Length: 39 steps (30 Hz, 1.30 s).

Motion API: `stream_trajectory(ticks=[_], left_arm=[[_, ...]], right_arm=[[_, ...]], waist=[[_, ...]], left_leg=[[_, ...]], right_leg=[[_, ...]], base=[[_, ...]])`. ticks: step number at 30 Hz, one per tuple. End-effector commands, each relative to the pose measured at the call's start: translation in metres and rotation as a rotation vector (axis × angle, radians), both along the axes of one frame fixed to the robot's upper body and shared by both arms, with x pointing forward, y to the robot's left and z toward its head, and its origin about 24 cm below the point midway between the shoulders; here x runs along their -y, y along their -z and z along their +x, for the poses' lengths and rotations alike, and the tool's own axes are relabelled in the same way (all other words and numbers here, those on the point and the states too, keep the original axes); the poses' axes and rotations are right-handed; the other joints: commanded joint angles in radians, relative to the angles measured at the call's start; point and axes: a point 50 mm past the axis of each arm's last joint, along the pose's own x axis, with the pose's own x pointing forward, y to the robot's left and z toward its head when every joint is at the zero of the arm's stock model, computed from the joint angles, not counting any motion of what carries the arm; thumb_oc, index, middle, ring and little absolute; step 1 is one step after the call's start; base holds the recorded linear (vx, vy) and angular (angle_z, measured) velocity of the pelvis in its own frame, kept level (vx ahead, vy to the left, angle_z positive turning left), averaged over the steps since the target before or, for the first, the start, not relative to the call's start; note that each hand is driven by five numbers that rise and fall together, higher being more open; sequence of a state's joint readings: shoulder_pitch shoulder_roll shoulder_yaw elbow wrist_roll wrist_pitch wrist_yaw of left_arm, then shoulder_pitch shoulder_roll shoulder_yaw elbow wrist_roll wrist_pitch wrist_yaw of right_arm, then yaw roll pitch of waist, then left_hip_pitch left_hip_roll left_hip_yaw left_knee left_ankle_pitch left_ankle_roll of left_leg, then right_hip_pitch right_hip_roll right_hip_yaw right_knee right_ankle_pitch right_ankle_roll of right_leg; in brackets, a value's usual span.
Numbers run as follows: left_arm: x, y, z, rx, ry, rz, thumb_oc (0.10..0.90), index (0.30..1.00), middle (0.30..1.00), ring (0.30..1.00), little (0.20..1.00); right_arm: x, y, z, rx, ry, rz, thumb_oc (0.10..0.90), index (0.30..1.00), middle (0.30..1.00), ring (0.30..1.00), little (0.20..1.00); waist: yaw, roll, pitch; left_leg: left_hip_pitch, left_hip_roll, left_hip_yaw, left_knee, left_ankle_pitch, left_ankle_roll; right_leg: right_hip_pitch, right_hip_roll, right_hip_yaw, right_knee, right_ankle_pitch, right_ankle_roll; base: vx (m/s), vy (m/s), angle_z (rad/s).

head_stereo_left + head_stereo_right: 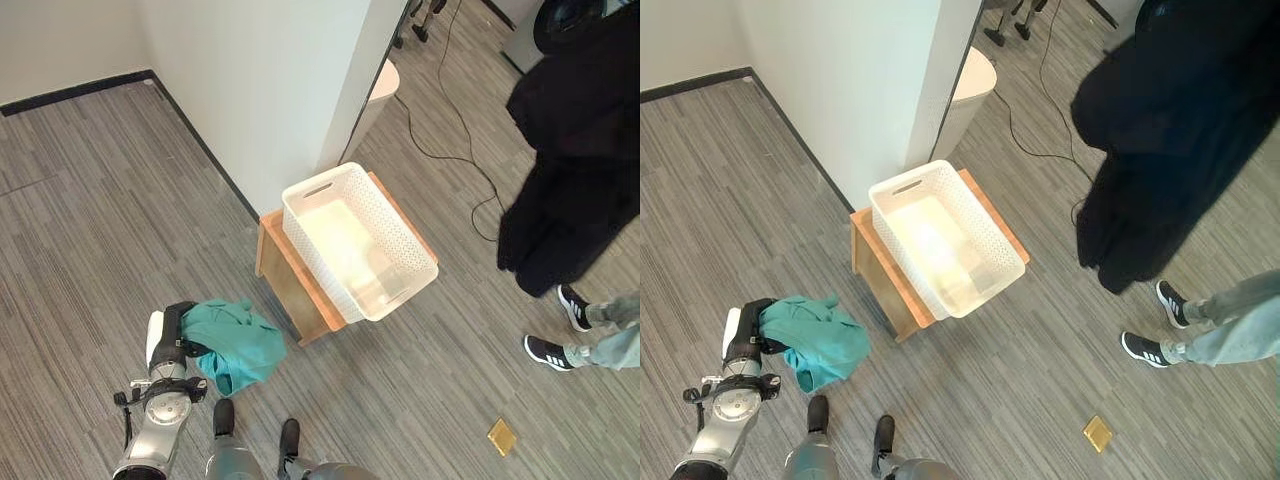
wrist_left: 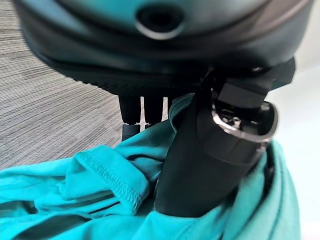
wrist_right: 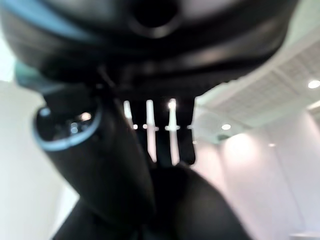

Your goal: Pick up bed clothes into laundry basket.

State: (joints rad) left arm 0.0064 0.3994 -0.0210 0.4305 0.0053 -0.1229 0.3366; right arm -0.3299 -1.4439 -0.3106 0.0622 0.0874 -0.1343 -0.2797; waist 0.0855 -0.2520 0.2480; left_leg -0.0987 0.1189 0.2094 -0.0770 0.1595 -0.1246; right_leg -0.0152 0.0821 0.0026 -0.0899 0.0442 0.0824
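Teal cloth bunches in the left hand, fingers curled round it, hanging above grey carpet. Rightward, a white basket sits diagonally on a wooden stand beside a wall. The right hand pinches black cloth.

**Cloth in the left hand, basket off to its right**

The left hand clasps the cloth, which bunches just to its right above the floor. Further right and ahead, the laundry basket sits on a low table. A person stands well beyond that.
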Motion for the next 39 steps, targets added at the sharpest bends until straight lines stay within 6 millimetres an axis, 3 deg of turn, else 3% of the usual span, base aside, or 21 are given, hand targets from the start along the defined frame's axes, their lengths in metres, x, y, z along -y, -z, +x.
stream_trajectory(ticks=[1, 14, 15, 20, 30, 38, 39], left_arm=[[-0.003, -0.029, 0.011, 0.136, 0.047, 0.081, 0.400, 0.300, 0.300, 0.300, 0.300], [0.002, -0.029, 0.013, 0.134, 0.073, 0.088, 0.400, 0.300, 0.300, 0.300, 0.300], [0.004, -0.030, 0.015, 0.135, 0.089, 0.091, 0.400, 0.300, 0.300, 0.300, 0.300], [0.005, -0.032, 0.019, 0.139, 0.107, 0.102, 0.400, 0.300, 0.300, 0.300, 0.300], [-0.002, -0.027, 0.017, 0.117, 0.062, 0.085, 0.400, 0.300, 0.300, 0.300, 0.300], [-0.005, -0.029, 0.022, 0.127, 0.054, 0.075, 0.400, 0.300, 0.300, 0.300, 0.300], [-0.004, -0.029, 0.024, 0.132, 0.058, 0.074, 0.400, 0.300, 0.300, 0.300, 0.300]], right_arm=[[0.007, -0.047, -0.027, 0.206, 0.093, -0.034, 0.400, 0.300, 0.300, 0.300, 0.300], [0.026, -0.008, -0.018, 0.085, 0.138, 0.032, 0.400, 0.300, 0.300, 0.300, 0.300], [0.030, 0.002, -0.009, 0.033, 0.156, 0.044, 0.400, 0.300, 0.300, 0.300, 0.300], [0.043, 0.016, 0.011, -0.020, 0.186, 0.126, 0.400, 0.300, 0.300, 0.300, 0.300], [0.026, 0.038, 0.046, -0.095, 0.096, 0.189, 0.400, 0.300, 0.300, 0.300, 0.300], [0.034, 0.053, 0.085, -0.171, 0.140, 0.334, 0.400, 0.300, 0.300, 0.300, 0.300], [0.039, 0.065, 0.093, -0.191, 0.148, 0.406, 0.400, 0.300, 0.300, 0.300, 0.300]], waist=[[0.013, -0.054, -0.140], [0.030, -0.051, -0.126], [0.045, -0.045, -0.113], [0.072, -0.036, -0.083], [0.072, -0.019, -0.066], [0.072, 0.005, -0.042], [0.073, 0.014, -0.036]], left_leg=[[0.010, 0.007, 0.065, -0.010, -0.149, -0.047], [0.011, 0.005, 0.064, -0.010, -0.152, -0.039], [0.005, 0.002, 0.058, -0.010, -0.150, -0.038], [-0.014, -0.001, 0.049, -0.010, -0.138, -0.036], [-0.051, 0.002, 0.051, -0.010, -0.121, -0.038], [-0.086, 0.001, 0.056, -0.010, -0.105, -0.044], [-0.099, 0.002, 0.057, -0.010, -0.103, -0.045]], right_leg=[[-0.051, -0.099, 0.028, 0.010, -0.044, 0.156], [-0.061, -0.102, 0.034, 0.011, -0.038, 0.155], [-0.068, -0.102, 0.035, 0.012, -0.036, 0.153], [-0.087, -0.102, 0.034, 0.013, -0.029, 0.153], [-0.130, -0.095, 0.040, 0.009, -0.014, 0.150], [-0.173, -0.091, 0.035, 0.004, 0.002, 0.149], [-0.189, -0.090, 0.031, 0.004, 0.008, 0.151]], base=[[0.01, 0.005, 0.06], [0.00, 0.001, 0.02], [0.00, 0.000, 0.00], [-0.02, -0.014, 0.05], [-0.01, -0.010, 0.01], [-0.03, -0.030, -0.05], [0.00, 0.000, 0.00]])
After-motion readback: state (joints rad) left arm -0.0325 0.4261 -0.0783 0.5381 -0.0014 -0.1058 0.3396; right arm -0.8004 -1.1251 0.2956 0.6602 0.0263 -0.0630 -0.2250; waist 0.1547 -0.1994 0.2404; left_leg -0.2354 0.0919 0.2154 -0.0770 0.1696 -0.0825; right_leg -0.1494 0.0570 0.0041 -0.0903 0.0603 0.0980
